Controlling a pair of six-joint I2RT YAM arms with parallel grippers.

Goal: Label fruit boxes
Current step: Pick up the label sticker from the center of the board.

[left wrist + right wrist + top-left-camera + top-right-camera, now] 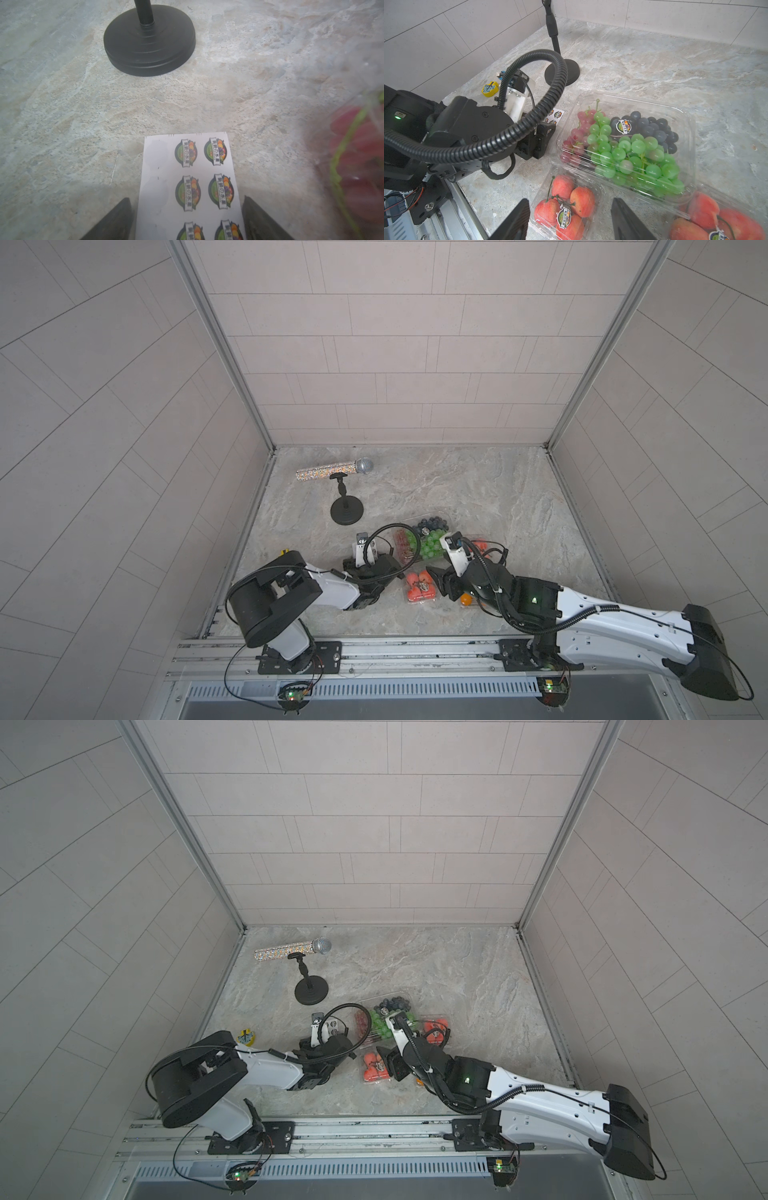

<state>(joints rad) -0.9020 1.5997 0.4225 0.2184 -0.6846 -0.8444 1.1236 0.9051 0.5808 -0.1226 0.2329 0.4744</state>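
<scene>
Both pairs of fingers stand apart, and you have nothing clamped in either. Your left gripper [186, 198] sits low over the marble-look table [62, 108], its fingers [118, 220] on either side of the white sticker sheet [158, 187]. The sheet lies flat between them, and a thin strip of table shows at each edge. Your right gripper [571, 199] hangs spread over the near small box of red-pink fruit [600, 193], with a finger at each side of it. You cannot tell from these views whether either one touches the plastic. That box carries a round label [563, 216] on its lid.

In a top view a bit of orange fruit [466, 600] peeks out under your right wrist, and its box is hidden.

Just behind the near box sits the large clamshell of green, red and dark grapes [683, 120], labelled over the dark ones. On its right side is the second small box of red-pink fruit [683, 212], also labelled.

A small yellow block [490, 89] lies by the left wall. Farther out stands the black microphone stand [149, 41], with a glittery microphone [332, 470] clipped crosswise on top, near the back wall.
</scene>
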